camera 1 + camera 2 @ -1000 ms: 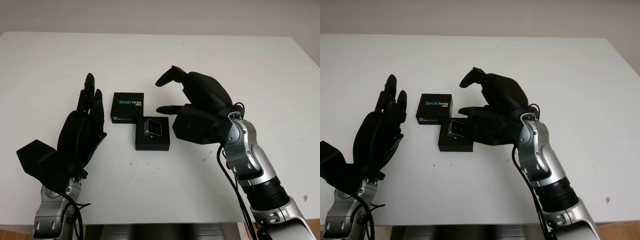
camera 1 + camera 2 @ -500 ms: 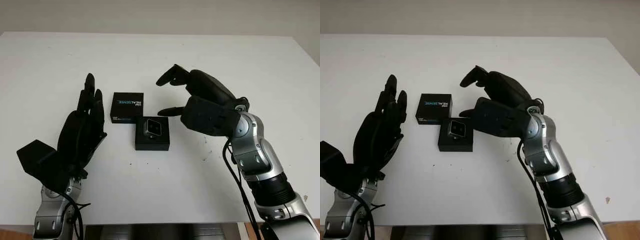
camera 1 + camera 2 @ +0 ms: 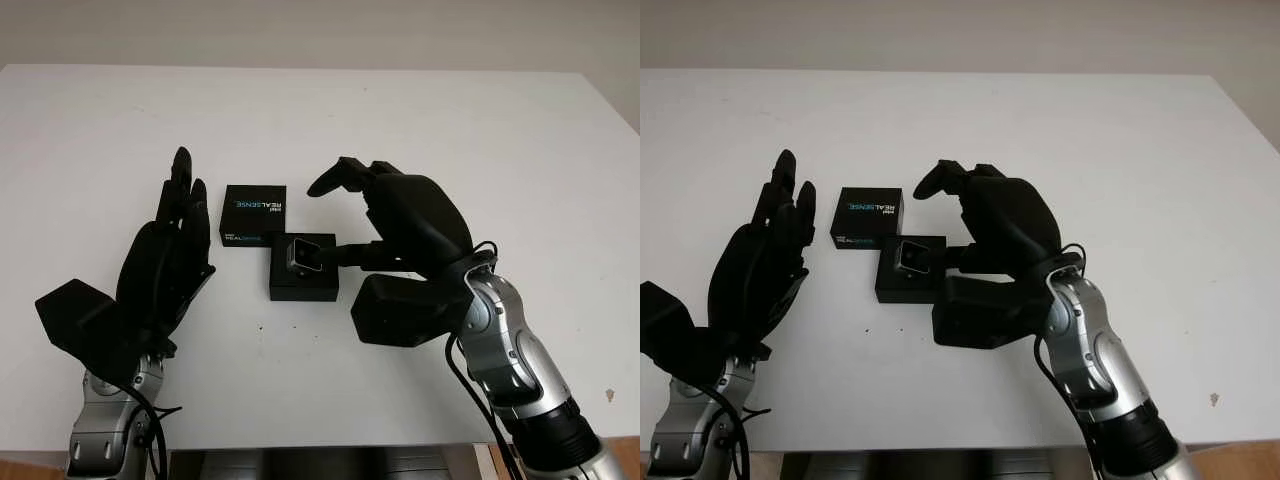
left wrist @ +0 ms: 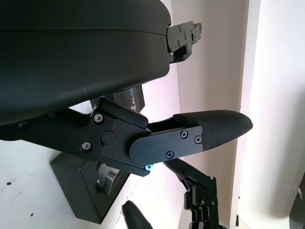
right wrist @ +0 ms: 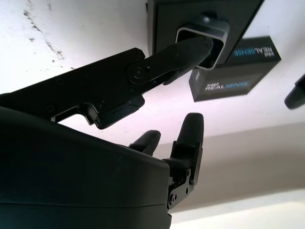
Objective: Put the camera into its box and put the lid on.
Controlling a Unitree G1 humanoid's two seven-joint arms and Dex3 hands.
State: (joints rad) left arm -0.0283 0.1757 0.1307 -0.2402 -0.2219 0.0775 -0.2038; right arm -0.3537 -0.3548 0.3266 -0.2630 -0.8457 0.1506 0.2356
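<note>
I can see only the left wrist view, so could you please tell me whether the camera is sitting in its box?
Observer: Yes. From the head views, the camera sits in the open box, lens facing up.
Operator: Thank you. Where is the lid?
Observer: The lid lies on the table just behind the box and a little to the left, printed side up. It is not on the box yet.
Operator: And what is the right hand doing?
Observer: The right hand is open, just right of the box. In the right wrist view, one of its fingers reaches to the camera's edge. The left hand is open, left of the lid.
</note>
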